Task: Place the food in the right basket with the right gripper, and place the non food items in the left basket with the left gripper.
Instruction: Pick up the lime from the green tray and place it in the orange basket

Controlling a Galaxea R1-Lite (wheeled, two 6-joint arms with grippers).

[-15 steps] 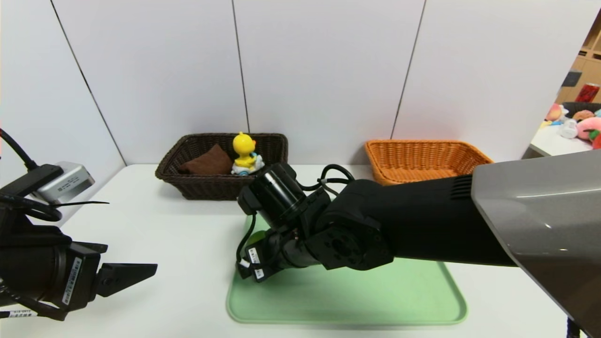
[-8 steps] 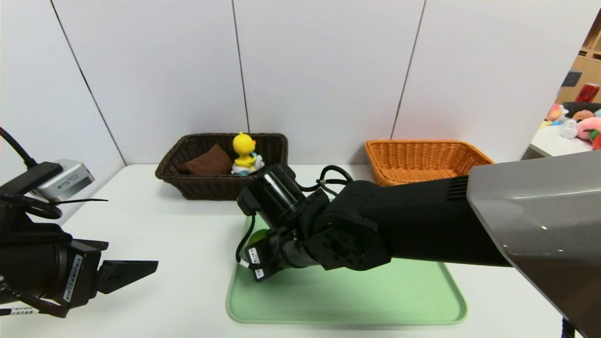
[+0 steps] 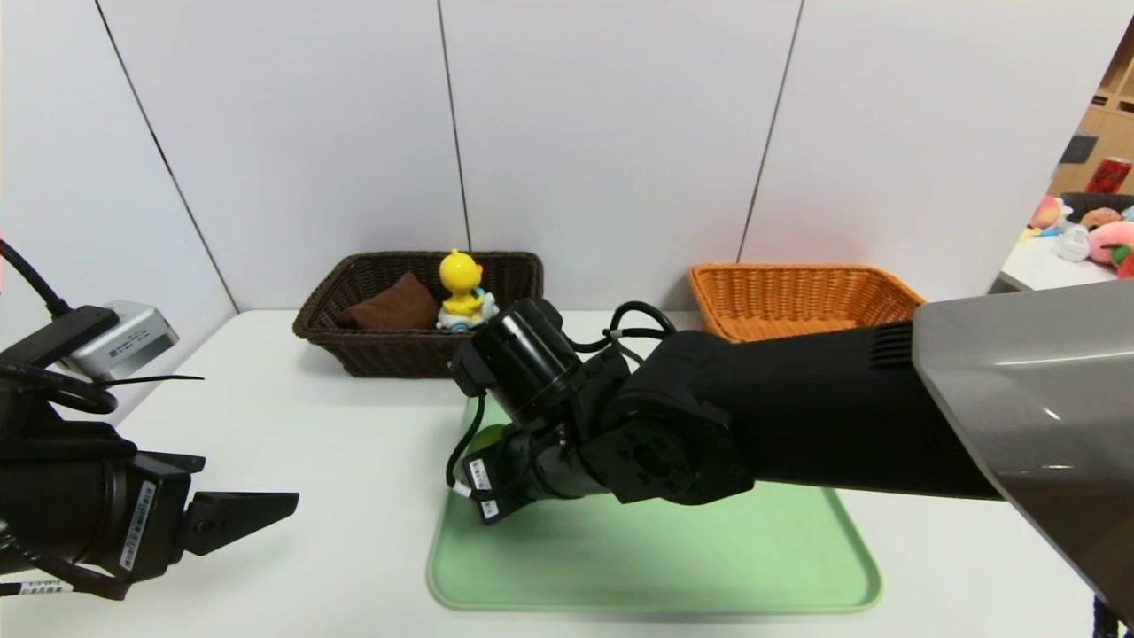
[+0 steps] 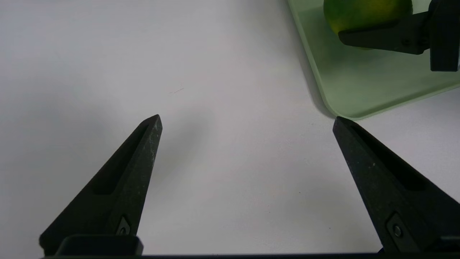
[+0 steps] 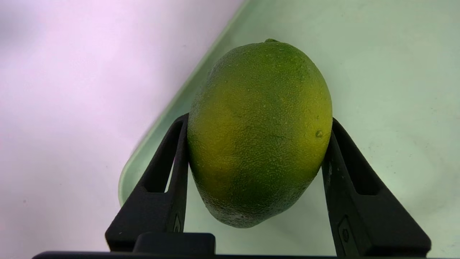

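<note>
The right gripper [image 5: 254, 144], open a moment earlier, has now clamped onto the green lime [image 5: 258, 133] at the green tray's [image 3: 709, 567] left side, readying its transfer to the orange basket [image 3: 797, 297]; the left gripper [image 4: 248, 120] hangs open, idle.

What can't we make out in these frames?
- Head view: right end effector and its lime mostly hidden behind the arm's own wrist.
- Head view: orange basket front part covered by the right arm; contents unclear.
- Head view: brown object in the dark basket; can't tell what it is.
- Left wrist view: lime cut off by the frame edge.
</note>
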